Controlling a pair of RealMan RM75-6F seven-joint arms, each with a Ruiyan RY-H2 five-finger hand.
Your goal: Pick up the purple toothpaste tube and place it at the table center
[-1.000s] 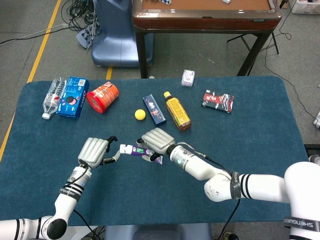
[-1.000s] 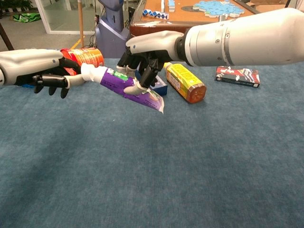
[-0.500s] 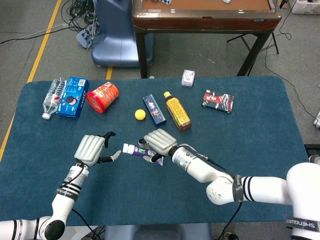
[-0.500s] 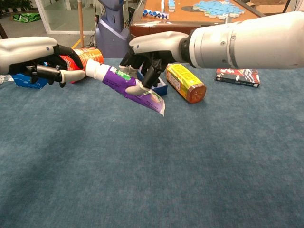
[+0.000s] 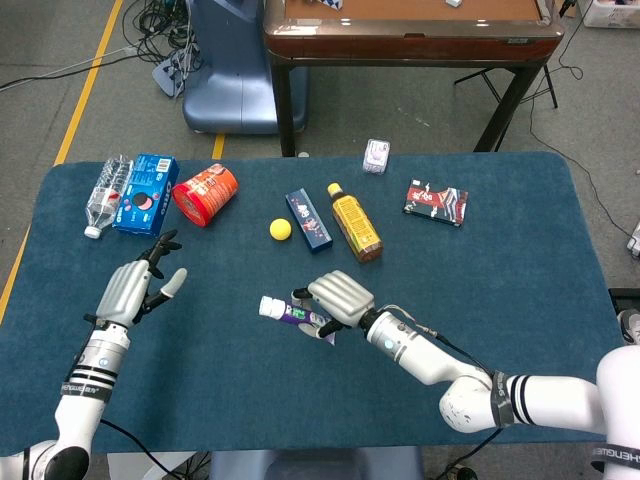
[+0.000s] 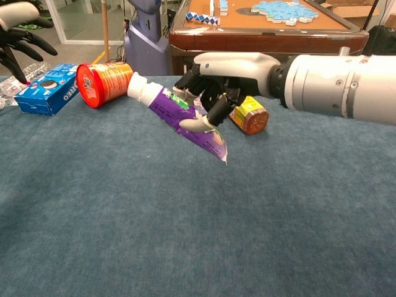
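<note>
My right hand (image 5: pixel 339 300) (image 6: pixel 218 93) grips the purple toothpaste tube (image 5: pixel 293 313) (image 6: pixel 180 116) near the middle of the blue table (image 5: pixel 520 270). The tube has a white cap pointing to the left, and its flat tail end tilts down toward the cloth. In the chest view the tube is held well above the surface. My left hand (image 5: pixel 134 289) (image 6: pixel 17 31) is far off to the left with its fingers spread, holding nothing.
Behind the tube lie a yellow ball (image 5: pixel 280 229), a dark blue box (image 5: pixel 308 218) and an amber bottle (image 5: pixel 355 223). At the back left are a red cup (image 5: pixel 204 194), a blue cookie box (image 5: pixel 146 194) and a plastic bottle (image 5: pixel 104 195). A dark packet (image 5: pixel 436 202) lies at the back right.
My left hand has let go of the tube's cap end and drawn away to the left, fingers spreading. My right hand has carried the tube slightly nearer.
</note>
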